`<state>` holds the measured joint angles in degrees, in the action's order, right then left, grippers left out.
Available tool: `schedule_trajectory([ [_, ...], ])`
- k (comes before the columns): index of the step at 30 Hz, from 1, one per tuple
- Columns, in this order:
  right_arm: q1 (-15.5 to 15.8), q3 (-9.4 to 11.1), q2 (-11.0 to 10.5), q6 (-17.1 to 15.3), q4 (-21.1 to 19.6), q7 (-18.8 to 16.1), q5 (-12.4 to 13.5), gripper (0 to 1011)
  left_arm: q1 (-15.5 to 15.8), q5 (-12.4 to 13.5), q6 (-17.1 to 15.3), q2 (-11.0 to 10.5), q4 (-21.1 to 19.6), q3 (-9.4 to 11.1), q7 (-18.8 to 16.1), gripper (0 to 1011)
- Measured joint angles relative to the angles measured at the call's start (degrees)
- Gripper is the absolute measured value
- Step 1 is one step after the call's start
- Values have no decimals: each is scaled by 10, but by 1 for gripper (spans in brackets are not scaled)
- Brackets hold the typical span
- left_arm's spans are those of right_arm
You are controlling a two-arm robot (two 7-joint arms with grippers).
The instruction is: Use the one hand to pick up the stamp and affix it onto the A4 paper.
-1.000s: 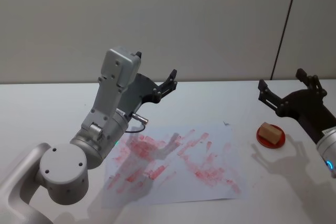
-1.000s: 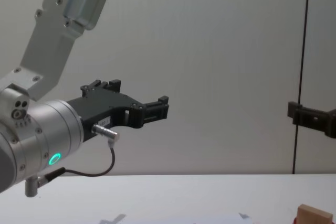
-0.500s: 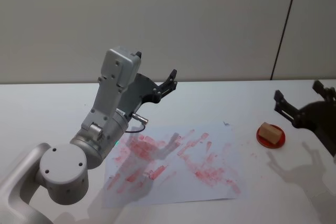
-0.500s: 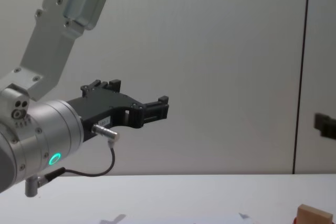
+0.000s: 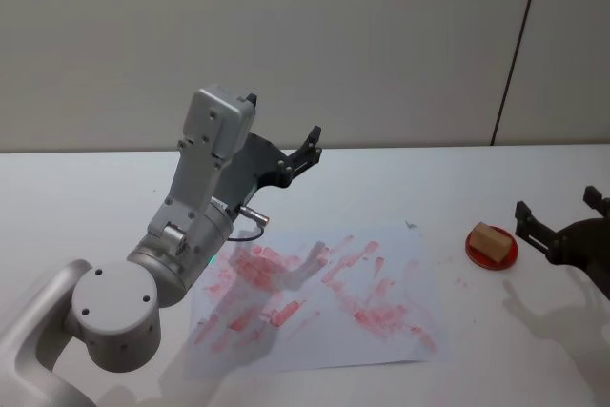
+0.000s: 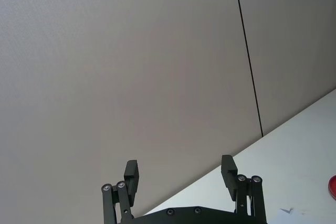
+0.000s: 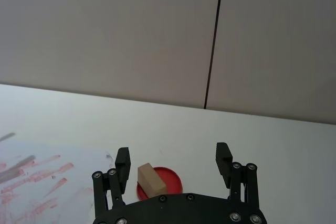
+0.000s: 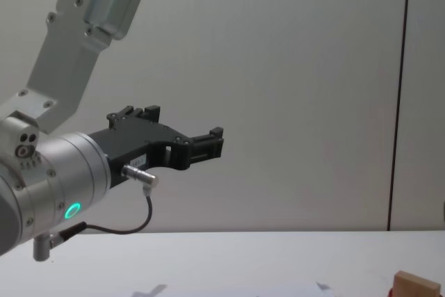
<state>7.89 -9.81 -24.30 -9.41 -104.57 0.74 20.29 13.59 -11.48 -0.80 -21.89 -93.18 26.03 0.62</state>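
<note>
Tool: right gripper (image 5: 558, 207), fingers spread, empty, hung just beside the wooden stamp (image 5: 489, 238), which lay on its red ink pad (image 5: 505, 260). A4 paper (image 5: 324, 307) already bore red prints. Pickup and pressing judged outstanding. Idle: left gripper (image 5: 284, 119), spread, raised.

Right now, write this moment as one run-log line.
right gripper: open, right of stamp | stamp: on red dish, ungrasped | A4 paper: red-marked | left gripper: open, raised

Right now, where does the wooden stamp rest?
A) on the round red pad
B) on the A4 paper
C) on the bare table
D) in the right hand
A: the stamp sits on the round red pad, beside the A4 paper, apart from the open right hand.
</note>
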Motion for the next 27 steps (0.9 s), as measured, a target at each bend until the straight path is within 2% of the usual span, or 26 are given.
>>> schedule_trajectory([
  [9, -35, -9, 20, -37, 44, -18, -19, 1001, 0, 0, 0, 0, 0, 0, 0, 1001],
  [27, -96, -25, 56, -84, 130, -50, -51, 1001, 0, 0, 0, 0, 0, 0, 0, 1001],
])
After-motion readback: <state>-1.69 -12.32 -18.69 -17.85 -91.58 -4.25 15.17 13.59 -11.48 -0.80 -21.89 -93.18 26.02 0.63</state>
